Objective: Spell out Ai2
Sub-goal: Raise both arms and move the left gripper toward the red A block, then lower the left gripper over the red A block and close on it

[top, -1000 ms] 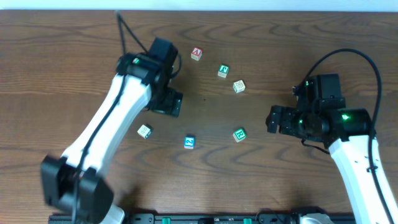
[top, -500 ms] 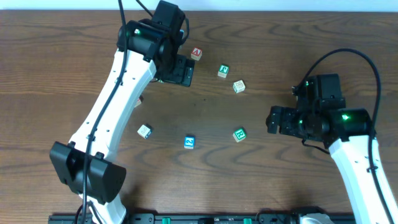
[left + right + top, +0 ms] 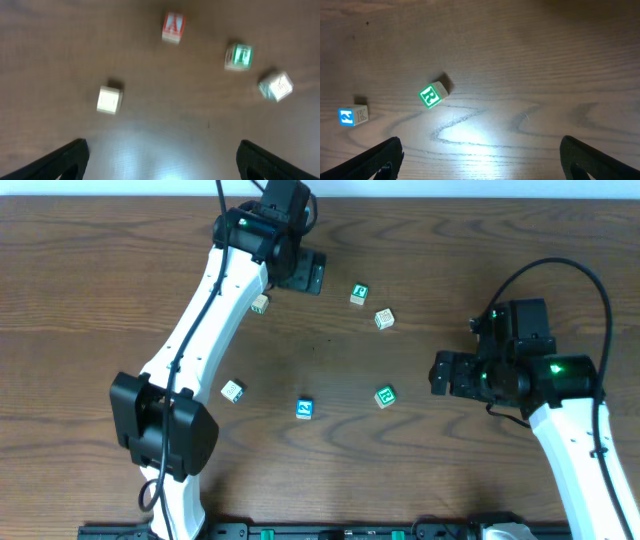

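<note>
The red "A" cube (image 3: 173,26) lies on the table ahead of my left gripper (image 3: 162,160), which is open, empty and well above the wood. In the overhead view the left gripper (image 3: 304,275) is at the far side of the table and hides the A cube. The blue "2" cube (image 3: 305,408) lies near the front middle and also shows in the right wrist view (image 3: 350,116). My right gripper (image 3: 438,372) is open and empty, right of the cubes; its fingers (image 3: 482,160) frame bare wood. No red "I" face shows in any view.
A green-lettered cube (image 3: 359,294) and a pale green-edged cube (image 3: 384,318) lie right of the left gripper. A green "R" cube (image 3: 385,395) lies near the right gripper. Pale cubes lie beside the left arm (image 3: 260,303) and at the front left (image 3: 233,390).
My left arm has swung from the middle left to the far side, over the A cube, uncovering a pale cube. The right arm and the cubes have not moved.
</note>
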Controlling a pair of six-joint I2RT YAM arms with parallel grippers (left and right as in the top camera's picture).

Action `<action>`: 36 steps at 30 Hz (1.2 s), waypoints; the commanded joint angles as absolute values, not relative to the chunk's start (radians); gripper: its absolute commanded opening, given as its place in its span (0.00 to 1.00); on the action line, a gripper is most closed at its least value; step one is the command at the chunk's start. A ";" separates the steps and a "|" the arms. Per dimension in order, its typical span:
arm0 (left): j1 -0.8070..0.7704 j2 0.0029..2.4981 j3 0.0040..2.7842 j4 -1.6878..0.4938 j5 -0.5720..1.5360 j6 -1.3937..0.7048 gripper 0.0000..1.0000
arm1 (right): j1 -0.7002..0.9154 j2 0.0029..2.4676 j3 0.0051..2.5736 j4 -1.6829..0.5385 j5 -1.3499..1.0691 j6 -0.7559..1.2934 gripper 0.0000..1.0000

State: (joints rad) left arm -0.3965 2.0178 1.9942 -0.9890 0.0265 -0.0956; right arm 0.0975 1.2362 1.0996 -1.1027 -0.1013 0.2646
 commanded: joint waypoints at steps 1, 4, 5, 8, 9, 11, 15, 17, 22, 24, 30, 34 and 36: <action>-0.400 2.027 2.027 -0.923 -0.007 -0.041 0.96 | 0.106 1.226 1.116 -1.112 -0.090 0.245 0.99; -0.402 2.070 2.027 -0.855 -0.060 0.019 0.96 | 0.106 1.230 1.112 -1.115 -0.090 0.246 0.99; -0.402 2.088 2.027 -0.842 -0.070 0.036 0.95 | 0.106 1.230 1.110 -1.114 -0.090 0.246 0.99; -0.398 2.147 2.028 -0.796 -0.070 0.065 0.95 | 0.106 1.231 1.108 -1.108 -0.090 0.246 0.99; -0.398 2.164 2.028 -0.778 -0.069 0.065 0.95 | 0.106 1.231 1.107 -1.105 -0.090 0.246 0.99; -0.398 2.198 2.033 -0.732 -0.045 0.076 0.95 | 0.106 1.231 1.107 -1.099 -0.090 0.247 0.99; -0.398 2.257 2.034 -0.606 0.013 0.075 0.96 | 0.106 1.231 1.106 -1.100 -0.090 0.257 0.99; -0.398 2.282 2.034 -0.564 0.019 0.075 0.95 | 0.106 1.231 1.103 -1.100 -0.090 0.257 0.99; -0.398 2.317 2.034 -0.542 0.019 0.053 0.95 | 0.106 1.231 1.101 -1.100 -0.090 0.257 0.99; -0.398 2.333 2.034 -0.537 0.028 0.031 0.95 | 0.106 1.231 1.100 -1.100 -0.089 0.257 0.99; -0.398 2.376 2.034 -0.464 0.060 0.030 0.95 | 0.106 1.231 1.100 -1.106 -0.089 0.257 0.99; -0.398 2.406 2.034 -0.447 0.065 0.028 0.95 | 0.106 1.231 1.100 -1.115 -0.089 0.257 0.99; -0.398 2.429 2.034 -0.430 0.065 0.026 0.95 | 0.106 1.231 1.100 -1.116 -0.079 0.257 0.99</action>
